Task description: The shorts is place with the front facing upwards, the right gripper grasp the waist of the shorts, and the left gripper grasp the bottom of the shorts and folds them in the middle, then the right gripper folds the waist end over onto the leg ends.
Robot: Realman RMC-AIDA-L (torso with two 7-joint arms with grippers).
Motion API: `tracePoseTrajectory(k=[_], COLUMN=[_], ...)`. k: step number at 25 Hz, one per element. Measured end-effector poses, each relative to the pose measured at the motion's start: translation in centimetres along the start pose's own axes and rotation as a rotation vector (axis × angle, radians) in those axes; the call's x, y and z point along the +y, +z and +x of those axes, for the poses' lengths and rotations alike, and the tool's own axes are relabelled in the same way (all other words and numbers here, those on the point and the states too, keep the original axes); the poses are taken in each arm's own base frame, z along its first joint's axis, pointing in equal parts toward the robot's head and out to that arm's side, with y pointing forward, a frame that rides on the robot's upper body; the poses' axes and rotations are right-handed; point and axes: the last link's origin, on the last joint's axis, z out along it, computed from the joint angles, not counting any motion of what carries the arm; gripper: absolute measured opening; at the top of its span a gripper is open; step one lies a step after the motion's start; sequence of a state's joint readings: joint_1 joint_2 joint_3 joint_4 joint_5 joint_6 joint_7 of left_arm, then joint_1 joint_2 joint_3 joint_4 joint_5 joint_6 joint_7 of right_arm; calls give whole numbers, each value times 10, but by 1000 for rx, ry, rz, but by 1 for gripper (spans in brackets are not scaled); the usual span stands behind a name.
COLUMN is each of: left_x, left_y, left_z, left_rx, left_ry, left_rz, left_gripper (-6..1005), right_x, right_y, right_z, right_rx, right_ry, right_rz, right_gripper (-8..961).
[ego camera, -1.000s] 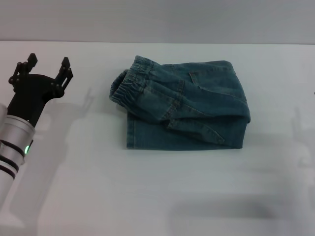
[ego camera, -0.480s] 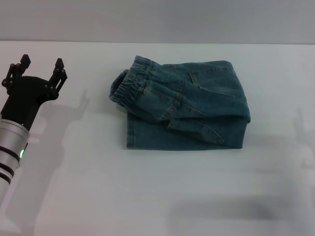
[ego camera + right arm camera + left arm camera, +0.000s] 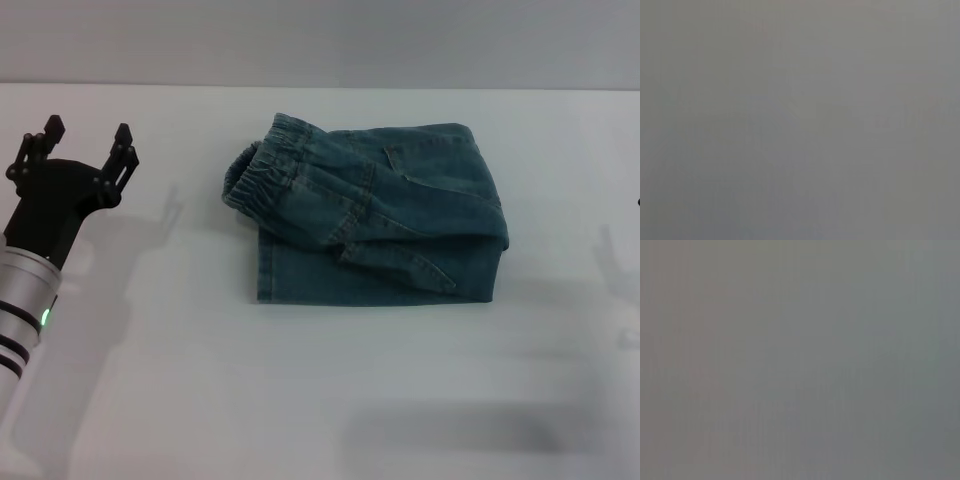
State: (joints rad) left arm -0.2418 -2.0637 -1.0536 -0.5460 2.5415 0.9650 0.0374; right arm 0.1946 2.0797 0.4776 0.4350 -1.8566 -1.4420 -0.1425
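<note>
left hand [image 3: 84, 142] over the bench's [image 3: 300, 400] left edge, well apart from the shorts [image 3: 370, 225]; fingers spread apart, holding nothing, green ring lit on the wrist. shorts lie folded in a compact bundle toward the bench's far edge, near its middle. waist [image 3: 262, 175] sits on top at the bundle's left side, puckered band curled over; flat denim layer shows under it along the near side. right hand not seen. both wrist views show plain grey only.
</note>
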Motion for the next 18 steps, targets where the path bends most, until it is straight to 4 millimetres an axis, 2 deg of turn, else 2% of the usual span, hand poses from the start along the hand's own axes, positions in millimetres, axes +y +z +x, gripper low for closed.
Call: tracePoseTrajectory(k=[4,18], left_x=[0,-3], left_y=[-1,-4], left_z=[0,-1], left_rx=[4,15], left_ry=[6,8], left_rz=[-2,9], left_gripper=[782,781], right_x=[0,0], right_y=[0,-3], right_z=[0,1], right_rx=[0,5], right_ry=[0,1], right_rz=[1,1], right_gripper=[813,810])
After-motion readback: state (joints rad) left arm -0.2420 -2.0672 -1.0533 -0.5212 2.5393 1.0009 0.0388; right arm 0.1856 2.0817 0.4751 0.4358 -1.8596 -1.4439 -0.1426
